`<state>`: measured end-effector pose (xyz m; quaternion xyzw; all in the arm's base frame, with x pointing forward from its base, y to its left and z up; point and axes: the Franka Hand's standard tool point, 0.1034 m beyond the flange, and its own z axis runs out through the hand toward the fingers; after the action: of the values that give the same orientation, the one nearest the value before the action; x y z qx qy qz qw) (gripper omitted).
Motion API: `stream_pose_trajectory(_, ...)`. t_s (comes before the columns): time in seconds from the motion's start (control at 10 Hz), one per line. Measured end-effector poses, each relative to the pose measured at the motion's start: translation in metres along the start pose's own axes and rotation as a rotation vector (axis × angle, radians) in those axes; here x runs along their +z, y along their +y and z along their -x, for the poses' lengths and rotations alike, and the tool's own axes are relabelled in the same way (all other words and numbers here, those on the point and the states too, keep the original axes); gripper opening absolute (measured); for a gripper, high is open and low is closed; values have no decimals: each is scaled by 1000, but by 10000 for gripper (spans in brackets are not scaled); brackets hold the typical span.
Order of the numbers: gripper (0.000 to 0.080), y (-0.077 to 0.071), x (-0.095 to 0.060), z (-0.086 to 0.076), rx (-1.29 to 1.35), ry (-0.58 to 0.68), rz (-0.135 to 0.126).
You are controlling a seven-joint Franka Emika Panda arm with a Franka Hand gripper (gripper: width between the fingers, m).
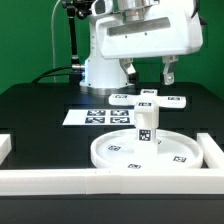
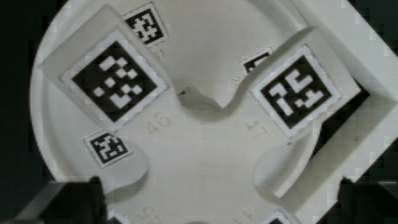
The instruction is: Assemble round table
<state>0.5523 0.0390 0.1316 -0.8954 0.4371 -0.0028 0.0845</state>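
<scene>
Gripper (image 1: 146, 72), apparently released and empty, hangs above the white plastic cross-shaped piece (image 1: 150, 100) that caps the short cylindrical post (image 1: 146, 127), upright on the large rimmed round disc (image 1: 140, 152), likely for alignment.

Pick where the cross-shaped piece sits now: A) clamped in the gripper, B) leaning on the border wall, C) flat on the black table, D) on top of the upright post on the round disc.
D: in the exterior view the cross-shaped piece sits atop the post, which stands on the round disc; the gripper is above it.
</scene>
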Motion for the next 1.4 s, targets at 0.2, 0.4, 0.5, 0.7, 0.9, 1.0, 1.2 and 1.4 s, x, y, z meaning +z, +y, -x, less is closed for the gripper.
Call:
stream_pose_trajectory(0.2,649,0,0,0,-1,0,0)
stream_pose_trajectory(0.4,649,0,0,1,-2,0,0)
stream_pose_trajectory(0.5,649,0,0,1,-2,0,0)
stream_pose_trajectory(0.7,649,0,0,1,-2,0,0)
stream_pose_trajectory(0.9,649,0,0,1,-3,0,0)
stream_pose_trajectory(1.0,649,0,0,1,-3,-1,0)
stream_pose_trajectory(1.2,649,0,0,1,-3,-1,0)
stream_pose_trajectory(1.4,649,0,0,1,-3,-1,0)
